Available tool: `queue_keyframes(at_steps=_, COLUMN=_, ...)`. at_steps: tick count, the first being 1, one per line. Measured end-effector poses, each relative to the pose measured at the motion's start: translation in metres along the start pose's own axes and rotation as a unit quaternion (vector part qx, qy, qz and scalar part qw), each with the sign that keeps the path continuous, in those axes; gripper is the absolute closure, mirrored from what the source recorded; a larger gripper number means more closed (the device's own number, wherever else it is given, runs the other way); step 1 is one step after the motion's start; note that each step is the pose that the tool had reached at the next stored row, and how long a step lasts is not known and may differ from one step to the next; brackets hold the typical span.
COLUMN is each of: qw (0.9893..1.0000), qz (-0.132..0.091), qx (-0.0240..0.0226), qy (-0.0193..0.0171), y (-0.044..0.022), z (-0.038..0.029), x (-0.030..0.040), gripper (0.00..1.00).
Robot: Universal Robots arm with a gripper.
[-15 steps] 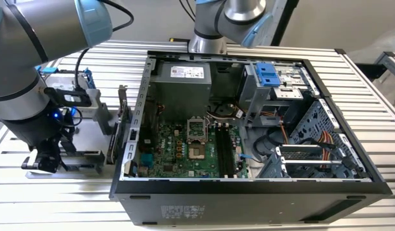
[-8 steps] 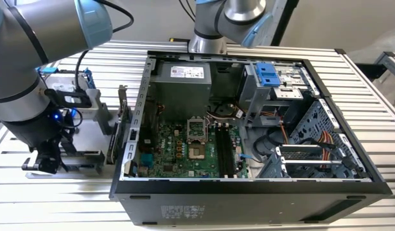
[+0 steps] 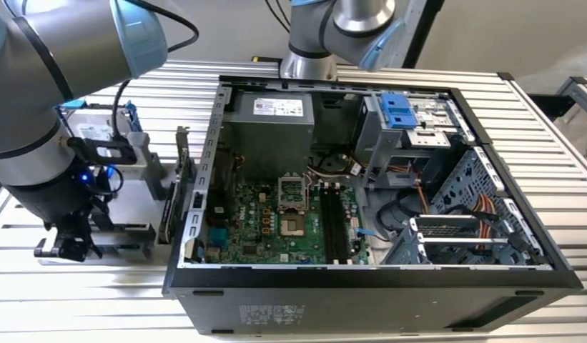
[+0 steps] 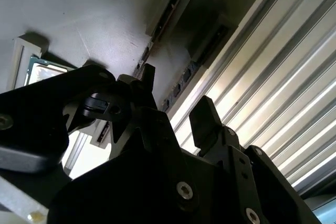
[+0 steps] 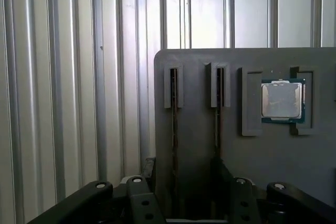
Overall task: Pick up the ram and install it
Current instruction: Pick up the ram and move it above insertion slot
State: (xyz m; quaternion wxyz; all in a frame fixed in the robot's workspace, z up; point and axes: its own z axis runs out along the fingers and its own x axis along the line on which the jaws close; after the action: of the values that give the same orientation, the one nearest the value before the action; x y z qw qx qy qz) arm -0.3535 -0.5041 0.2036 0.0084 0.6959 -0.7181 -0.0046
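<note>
Ribbed metal table [image 3: 558, 166] carries everything. Near its edge on the exterior view's left, my gripper [image 3: 69, 241] hangs low over the grey tray [image 5: 194, 129], fingers [image 4: 203, 116] spread wide and holding nothing. The ram [image 5: 174, 114] stands on edge in a narrow slot of the tray, just ahead of my fingertips. A second like stick [image 5: 218, 114] fills the next slot, and a processor chip [image 5: 282, 100] lies further along. The open computer case [image 3: 370, 293] sits at the table's middle.
</note>
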Motion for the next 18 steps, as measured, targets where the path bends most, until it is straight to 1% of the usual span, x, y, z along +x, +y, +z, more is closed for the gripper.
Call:
queue_keyframes(at_steps=6, qw=1.0000, qz=0.000, qx=-0.0002, qy=0.0002, y=-0.0006, z=0.0019, x=0.0042, gripper=0.00)
queue_keyframes(at_steps=11, qw=1.0000, qz=0.000, qx=-0.0003, qy=0.0002, y=-0.0008, z=0.0038, x=0.0092, gripper=0.00)
queue_keyframes(at_steps=15, qw=1.0000, qz=0.000, qx=-0.0003, qy=0.0002, y=-0.0008, z=0.0074, x=0.0098, gripper=0.00)
queue_keyframes(at_steps=18, qw=1.0000, qz=0.000, qx=-0.0003, qy=0.0002, y=-0.0006, z=0.0085, x=0.0099, gripper=0.00)
